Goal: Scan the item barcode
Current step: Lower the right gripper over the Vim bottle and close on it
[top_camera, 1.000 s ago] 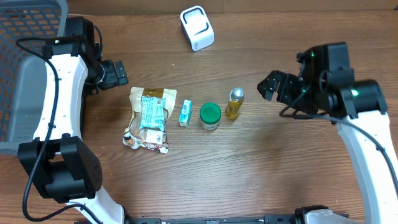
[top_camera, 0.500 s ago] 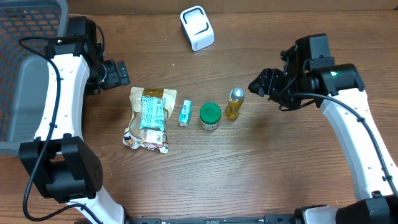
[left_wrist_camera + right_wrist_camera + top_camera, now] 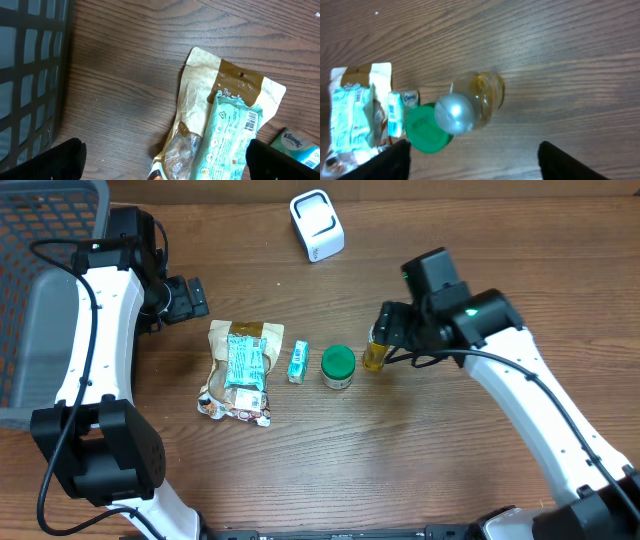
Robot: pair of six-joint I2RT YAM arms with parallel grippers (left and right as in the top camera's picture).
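Clearance is what matters in this step. The right gripper [image 3: 474, 155] hovers with its jaws spread wide and nothing held. In the wrist view the bottle [image 3: 482, 97] stands upright just ahead of it, lined up with the gap but not yet inside it. From overhead the gripper sits just beside the bottle's right flank; whether it touches I cannot tell. I judge the bottle to be the item chosen for scanning. To take it well, the jaws should go in level around the clear body below the silver cap [image 3: 454, 114]. They should be centred so neither finger nudges it first, since a tall narrow bottle would likely tip. The green-lidded jar [image 3: 426, 134] stands just beside the bottle, so the finger on that side has little room. No barcode shows on the bottle from these views. Beyond the jar lie a small pack [image 3: 298, 363] and a pouch [image 3: 240, 370]. The scanner [image 3: 317, 225] sits well apart near the table's far edge. The left gripper [image 3: 190, 295], also open and empty, hangs near the pouch's top, by the basket [image 3: 40, 290].
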